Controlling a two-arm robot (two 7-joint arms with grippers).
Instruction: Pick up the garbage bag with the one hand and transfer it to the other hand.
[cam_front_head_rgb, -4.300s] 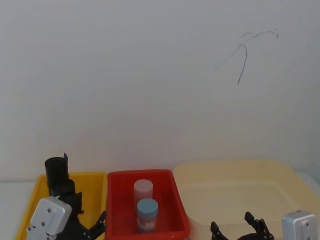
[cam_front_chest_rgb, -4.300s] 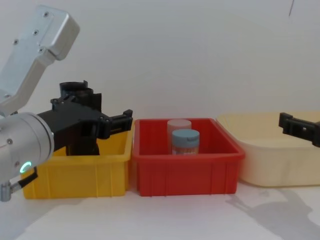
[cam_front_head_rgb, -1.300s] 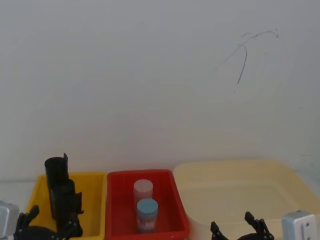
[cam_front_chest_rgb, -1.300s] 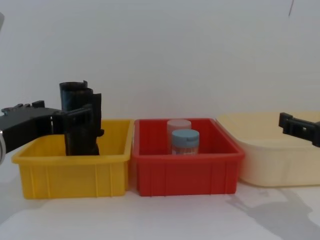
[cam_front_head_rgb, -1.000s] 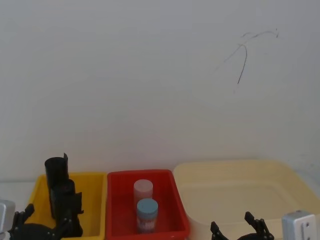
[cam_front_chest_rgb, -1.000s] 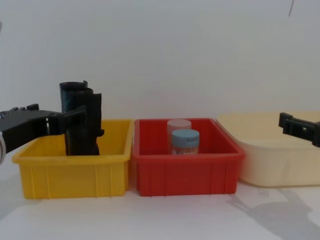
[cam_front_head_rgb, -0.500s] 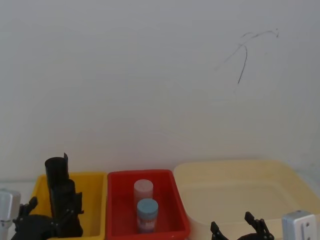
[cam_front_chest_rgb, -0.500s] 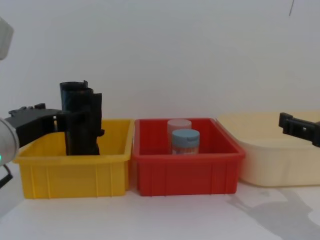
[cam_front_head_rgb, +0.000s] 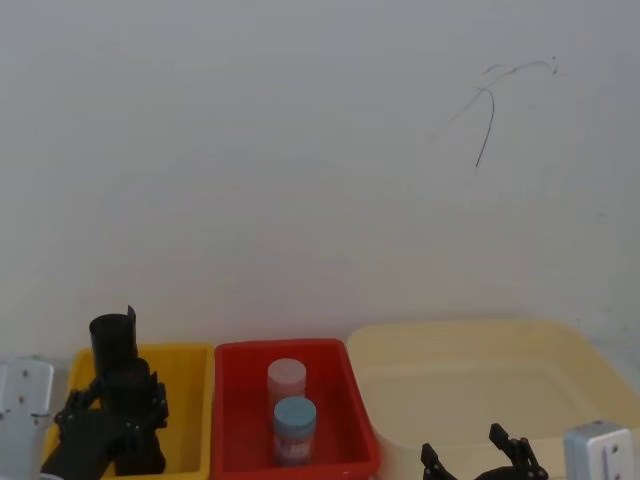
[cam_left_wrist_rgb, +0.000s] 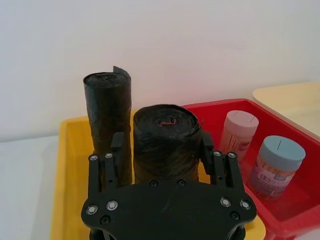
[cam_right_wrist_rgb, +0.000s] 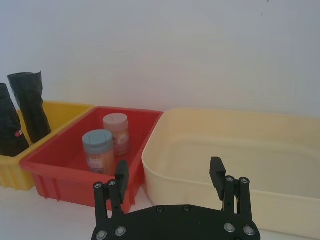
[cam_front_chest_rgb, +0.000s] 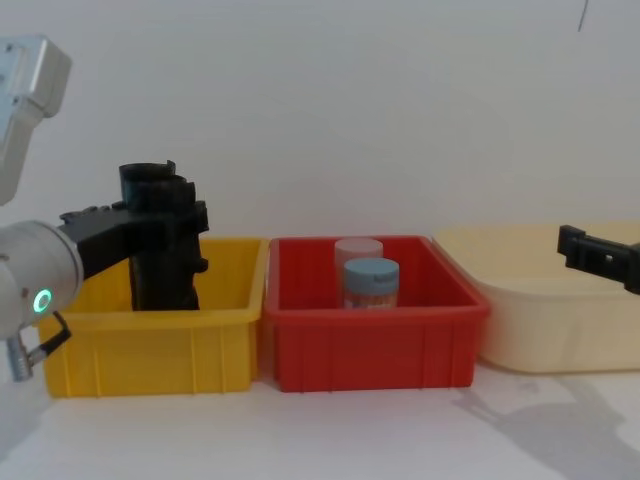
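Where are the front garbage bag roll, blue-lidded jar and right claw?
front garbage bag roll (cam_left_wrist_rgb: 167, 150), left wrist view, its crinkled side.
blue-lidded jar (cam_left_wrist_rgb: 284, 149), left wrist view, its lid.
right claw (cam_right_wrist_rgb: 169, 166), right wrist view, midway between fingertips.

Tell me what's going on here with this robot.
The left gripper is at the yellow bin. It is open, with its fingers on either side of a black garbage bag roll that stands in the bin, not yet lifted. A taller roll stands just behind it. The right gripper hangs open near the cream tub, away from the rolls.
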